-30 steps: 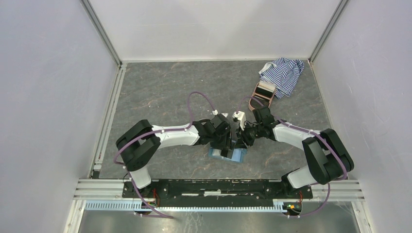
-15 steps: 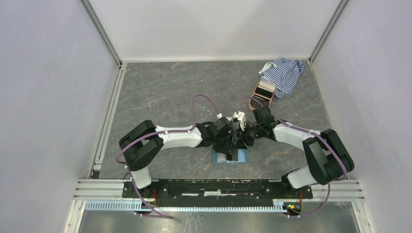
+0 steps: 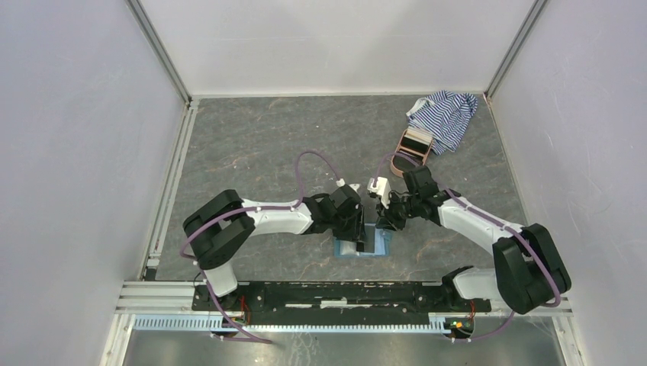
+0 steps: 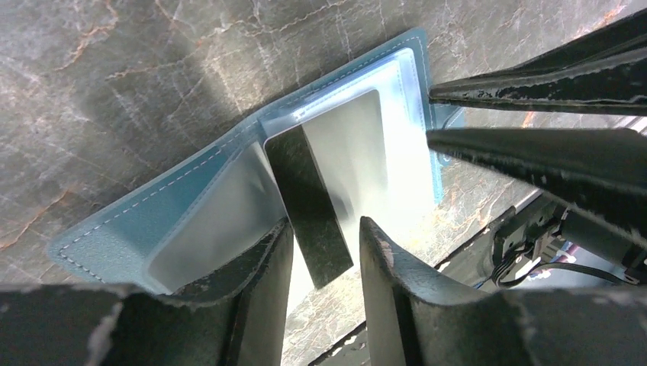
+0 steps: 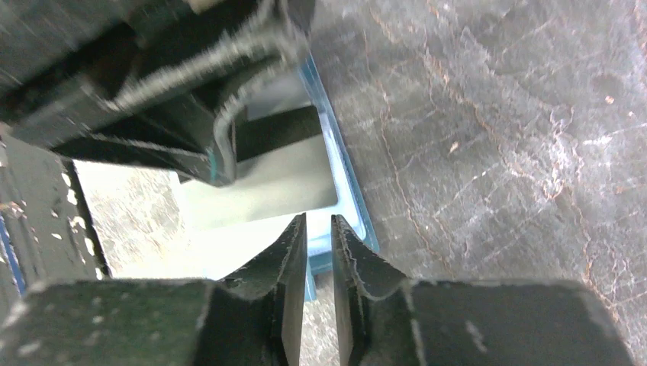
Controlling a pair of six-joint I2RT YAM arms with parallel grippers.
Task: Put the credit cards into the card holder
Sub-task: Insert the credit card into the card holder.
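Overhead, your card holder (image 3: 381, 245) lies open on the table (image 3: 267, 145). Left wrist: the dark credit card (image 4: 305, 191) runs lengthwise from your left tool (image 4: 324, 236), which flanks it, into the holder; grip unclear. Right wrist: right tool (image 5: 319, 229) nearly clenched at the holder's edge, hold unclear.

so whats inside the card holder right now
The card holder lies open; one card with a dark stripe sits on its clear sleeves, straddled by the left claw; whether it's tucked in, or hides more cards, can't be seen.
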